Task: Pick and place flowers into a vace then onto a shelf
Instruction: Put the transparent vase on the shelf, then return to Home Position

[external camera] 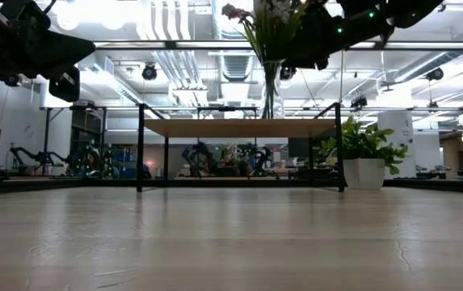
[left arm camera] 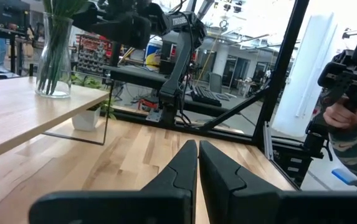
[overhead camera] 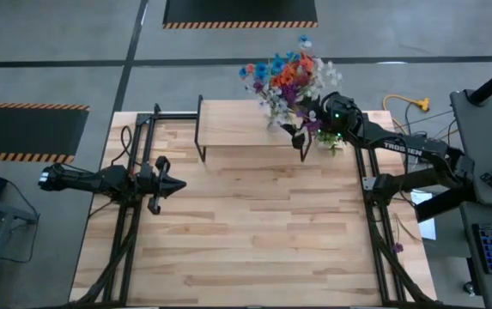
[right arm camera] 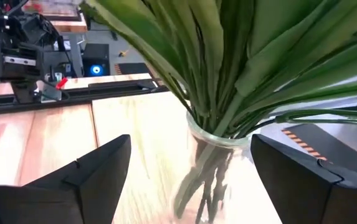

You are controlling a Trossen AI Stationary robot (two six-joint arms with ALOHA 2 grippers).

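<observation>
Low view showed the small clear glass vase (external camera: 272, 90) of green-stemmed, many-coloured artificial flowers (overhead camera: 287, 79) standing on the low light-wood shelf (external camera: 239, 127). Right end effector (right arm camera: 190, 171) straddled it, spread wide, apparently releasing. Left end effector (left arm camera: 198, 163) waited closed above the bench (overhead camera: 254, 232).

Both arms are dark, nearly black, built from chunky tube-like segments. The right arm (overhead camera: 417, 154) has white lettering printed along one link, and a small green light glows on its wrist housing just behind the fingers. Black cables run along its links. The left gripper (left arm camera: 197, 163) has two matte black fingers that taper to thin wedge tips, growing out of a wide flat black base.
</observation>
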